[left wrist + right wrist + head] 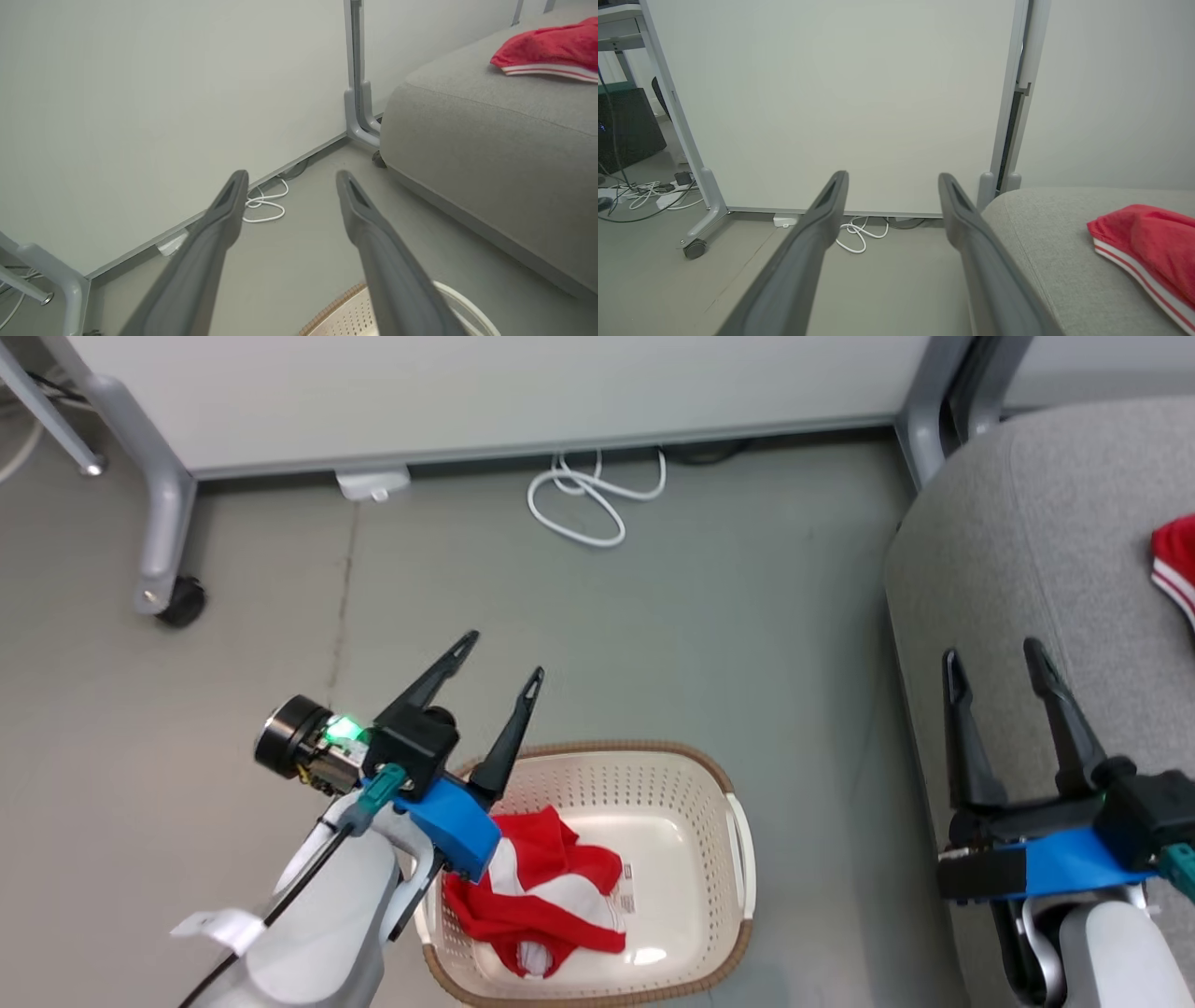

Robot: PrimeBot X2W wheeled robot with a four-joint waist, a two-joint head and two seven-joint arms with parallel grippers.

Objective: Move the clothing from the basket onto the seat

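Left end effector [502,654]: its fingers are standing fully apart and gripping nothing. It is hovering by the far-left corner of the basket [644,779], tips pointing out across the floor [653,569] toward the wall panel, not down into the basket. Right end effector [991,650]: it is likewise spreading wide and carrying nothing, hanging over the left edge of the seat [1036,523] with its tips pointing forward.

Progress, as a judgement: the task is sitting about halfway. The first garment [1174,560], red with white stripes, is lying on the seat cushion, well apart from the basket. The second garment [541,887] is lying crumpled in the left half of the basket, its edge tucking under the left wrist in the head view. The rest of the basket's bottom is showing bare. That second garment is waiting to be picked and carried over.

Pose: the left forearm is rising from the lower left, its wrist crossing the basket's left rim. The left wrist view is looking over the floor at a white cable [264,205], so the fingers are not yet aiming at the fabric. The right arm is idling low at the seat's left edge.
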